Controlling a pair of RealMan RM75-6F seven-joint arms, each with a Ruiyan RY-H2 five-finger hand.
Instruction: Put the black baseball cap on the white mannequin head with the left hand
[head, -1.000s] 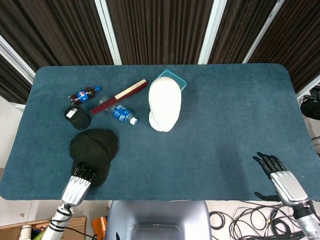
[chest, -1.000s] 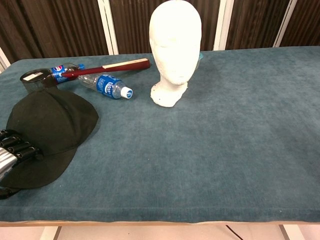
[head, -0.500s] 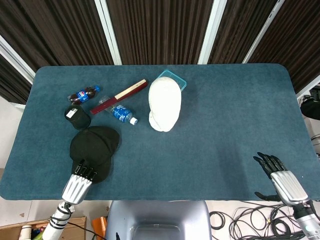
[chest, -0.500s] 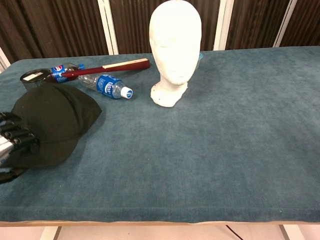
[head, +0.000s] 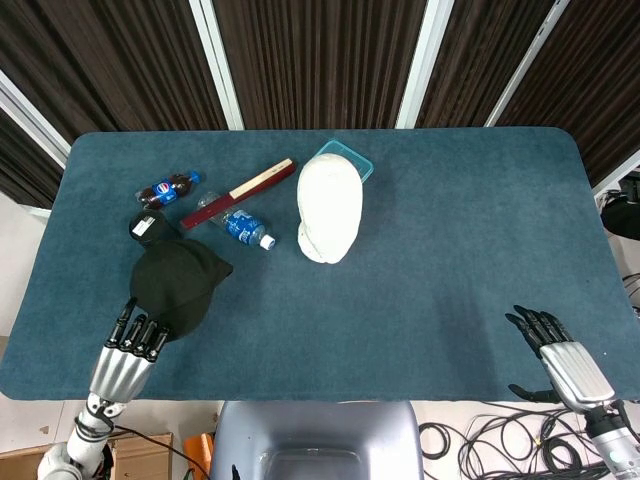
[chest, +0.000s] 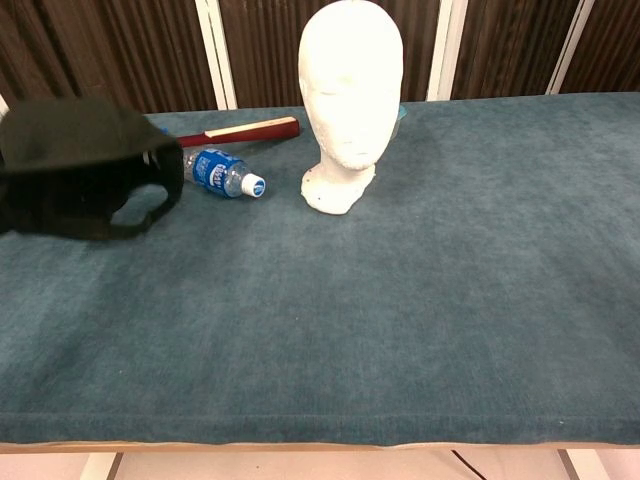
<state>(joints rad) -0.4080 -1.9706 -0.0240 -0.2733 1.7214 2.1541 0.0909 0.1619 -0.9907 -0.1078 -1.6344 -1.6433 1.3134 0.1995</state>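
Note:
The black baseball cap hangs off the table at the left, its back strap showing in the chest view on the cap. My left hand grips its brim from below near the table's front edge. The white mannequin head stands upright at mid-table, well to the right of the cap, and the chest view shows the mannequin head facing me. My right hand hovers above the table near the front right edge, fingers apart, holding nothing.
A blue-labelled water bottle lies between cap and mannequin. A dark red folded fan, a cola bottle and a black cylinder lie behind the cap. A teal container sits behind the mannequin. Cables lie on the floor.
My left hand has lifted the cap off the table; it rose and bunched up, now hanging in the air. The hand moved mainly up, hardly sideways. The right hand has not moved.

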